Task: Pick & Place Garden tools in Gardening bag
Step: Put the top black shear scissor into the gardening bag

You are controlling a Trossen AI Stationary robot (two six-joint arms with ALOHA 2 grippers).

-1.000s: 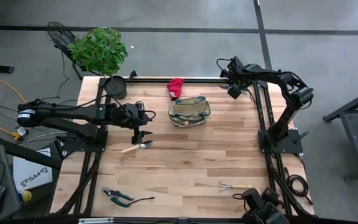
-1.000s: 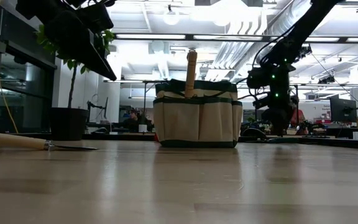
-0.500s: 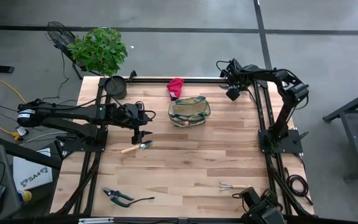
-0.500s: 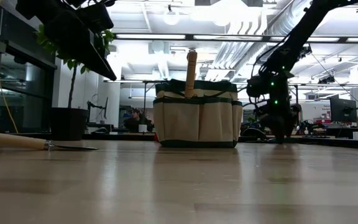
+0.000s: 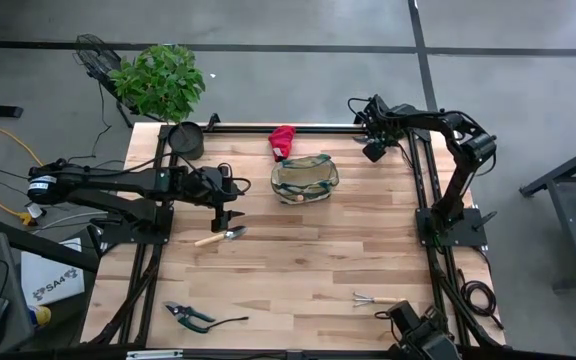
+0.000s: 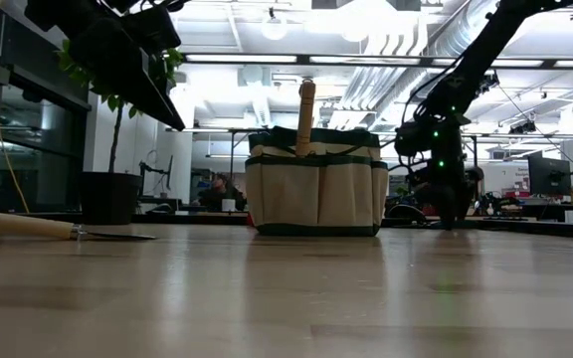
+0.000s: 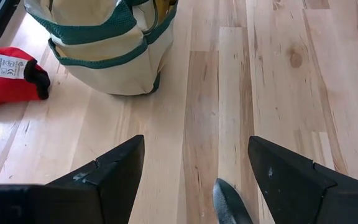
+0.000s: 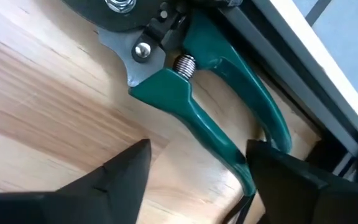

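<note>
The tan gardening bag [image 5: 305,178] with green trim stands at the table's far middle, and a wooden handle [image 6: 306,114] sticks up out of it. A red glove [image 5: 283,140] lies behind the bag. My left gripper [image 5: 230,215] hangs open just above the silver trowel [image 5: 223,237]. At the far right corner my right gripper [image 8: 197,155] is down by teal-handled pruners [image 8: 185,93] lying on the wood. It is open, with one pruner handle between its fingers. Green-black pruners [image 5: 190,317] and a mini rake [image 5: 373,298] lie near the front edge. My right gripper comes from above, slanting down, with its fingers on either side of the pruners' lower handle [image 8: 229,152] near its free end. One finger [image 8: 278,177] stands right against that handle. I cannot tell whether it touches. The pruners lie flat on the table.
A black pot [image 5: 185,140] with a leafy plant stands at the far left corner. A dark metal rail [image 8: 272,56] of the table frame runs close beside the teal pruners. Bare wood [image 5: 308,260] lies between the bag and the front tools.
My right gripper has sunk toward the table at the far right corner and tipped slightly. It is still moving slowly, and its fingers are closing.
</note>
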